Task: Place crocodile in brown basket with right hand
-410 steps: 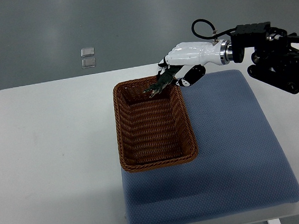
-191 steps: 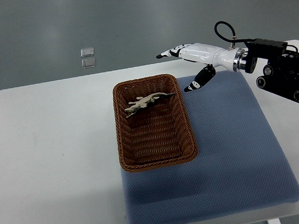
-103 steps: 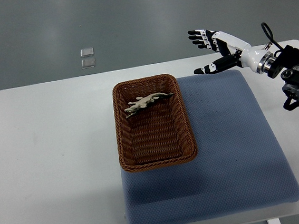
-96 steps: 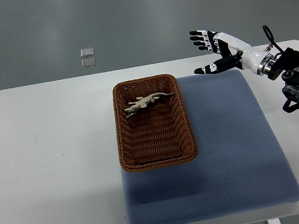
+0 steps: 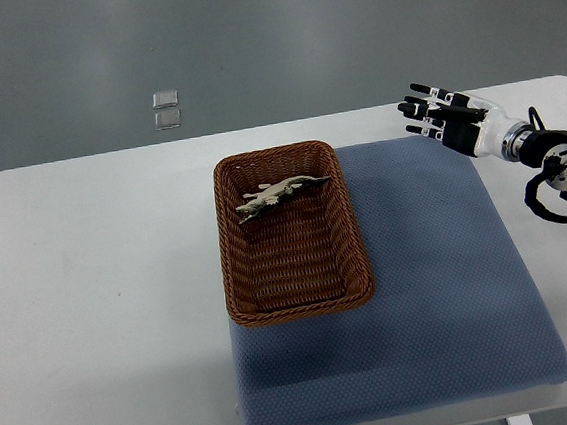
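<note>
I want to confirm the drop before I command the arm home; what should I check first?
1. Crocodile inside the brown basket: ok, it lies across the far end.
2. Crocodile flat on the basket floor rather than propped on the wall: cannot tell.
3. Right hand empty, fingers spread: ok.
4. Right hand clear of the basket: ok, it is apart from it, over the far right corner of the blue pad.
5. Basket upright on the pad: ok.
6. Left hand out of the way: cannot tell, it is not in view.
</note>
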{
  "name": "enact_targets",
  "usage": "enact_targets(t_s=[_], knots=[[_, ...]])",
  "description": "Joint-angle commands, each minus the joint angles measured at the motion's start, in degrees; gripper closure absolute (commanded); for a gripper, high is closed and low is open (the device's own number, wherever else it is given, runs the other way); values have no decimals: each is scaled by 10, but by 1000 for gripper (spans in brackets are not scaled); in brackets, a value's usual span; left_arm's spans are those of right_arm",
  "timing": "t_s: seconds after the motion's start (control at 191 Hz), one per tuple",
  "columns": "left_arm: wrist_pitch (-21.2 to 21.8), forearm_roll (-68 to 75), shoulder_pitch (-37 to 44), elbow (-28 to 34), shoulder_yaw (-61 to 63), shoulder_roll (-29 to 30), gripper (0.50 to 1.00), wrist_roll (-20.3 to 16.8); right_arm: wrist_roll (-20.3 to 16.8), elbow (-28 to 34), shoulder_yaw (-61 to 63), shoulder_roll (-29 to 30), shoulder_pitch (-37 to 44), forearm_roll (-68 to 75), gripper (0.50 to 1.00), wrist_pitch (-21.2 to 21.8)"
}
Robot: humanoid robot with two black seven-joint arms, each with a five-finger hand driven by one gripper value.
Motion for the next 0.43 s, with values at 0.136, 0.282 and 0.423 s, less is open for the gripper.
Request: enact_targets(t_s=[0.136,0.282,0.423], knots=[[0,0,-1,0,0,0,500,0,10,1,0,1,0,12,568,16],[0,0,0,0,0,0,500,0,10,1,0,1,-1,12,568,28],[0,0,0,0,0,0,500,0,10,1,-1,1,-2,10,568,28]])
